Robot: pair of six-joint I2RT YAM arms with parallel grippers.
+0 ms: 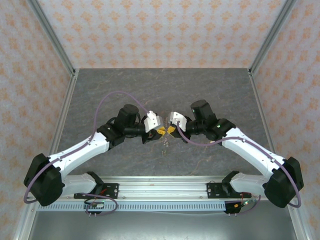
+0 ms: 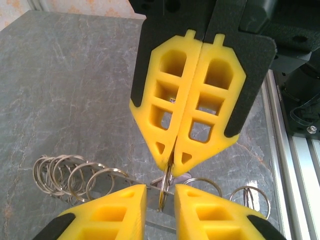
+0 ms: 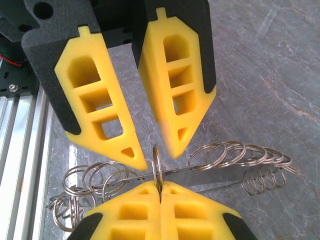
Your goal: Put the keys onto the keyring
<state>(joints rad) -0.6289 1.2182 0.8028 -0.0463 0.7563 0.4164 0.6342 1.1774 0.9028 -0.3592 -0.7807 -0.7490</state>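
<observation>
**Keyring point(image 3: 157, 167): single silver split ring, mid-counter point(image 3: 280, 60)**

Held edge-on, clamped between the closed right fingers point(image 3: 195, 210). Left fingers point(image 3: 100, 115) stand apart, one on either side of it. Beneath: spare rings point(image 3: 225, 152) clustered along a metal strip point(image 3: 200, 176).

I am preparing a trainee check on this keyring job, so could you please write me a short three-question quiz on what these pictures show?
1. True or false: the right hand is shut on a split ring.
2. The fingers of the left hand are: A) pressed together; B) apart, one on each side of that ring; C) closed on a key.
3. What metal items lie on the grey table near the hands?

Key: 1 true. 2 B. 3 Many spare rings, grouped along a thin metal strip.
</observation>
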